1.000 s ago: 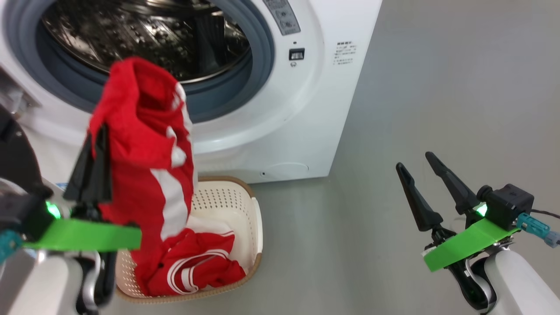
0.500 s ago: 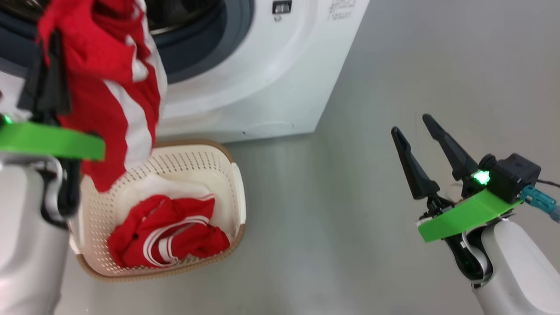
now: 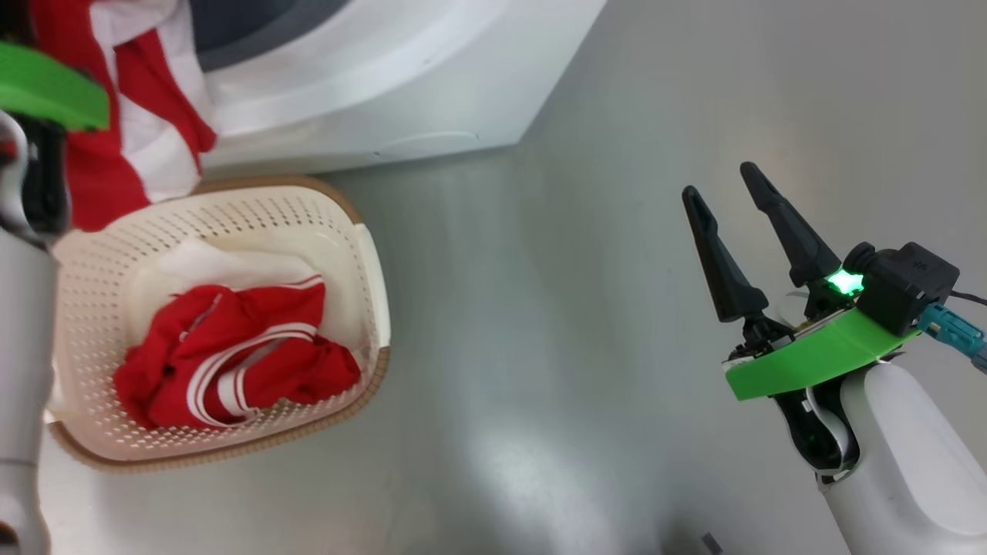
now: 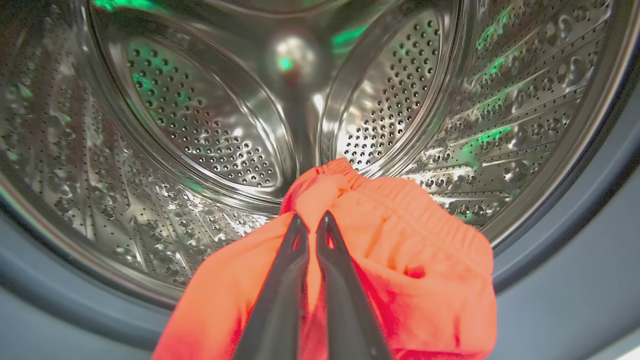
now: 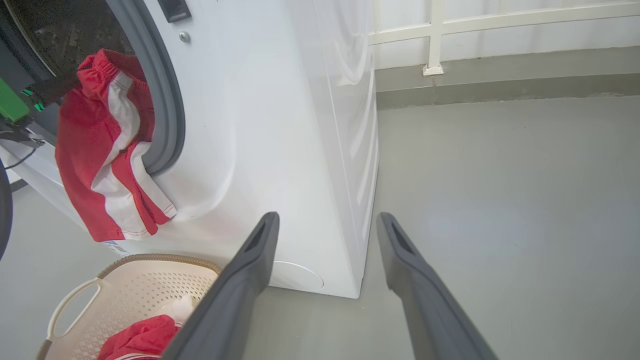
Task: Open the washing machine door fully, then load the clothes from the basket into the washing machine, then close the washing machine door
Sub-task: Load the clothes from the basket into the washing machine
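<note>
- Moving forward and down has carried your left hand [image 4: 311,220], clenched on one red garment [image 4: 400,240], clear of the basket [image 3: 370,262] to the drum [image 4: 200,125] mouth; its tail hangs over the grey seal [image 5: 167,100].
- Push deeper before letting go; a second garment [image 3: 231,347] waits in the basket.
- Your right hand [image 3: 717,180] is released, with bare floor [image 3: 540,308] around it.

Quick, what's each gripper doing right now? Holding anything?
Left gripper: closed, holding a red garment.
Right gripper: open, holding nothing.
</note>
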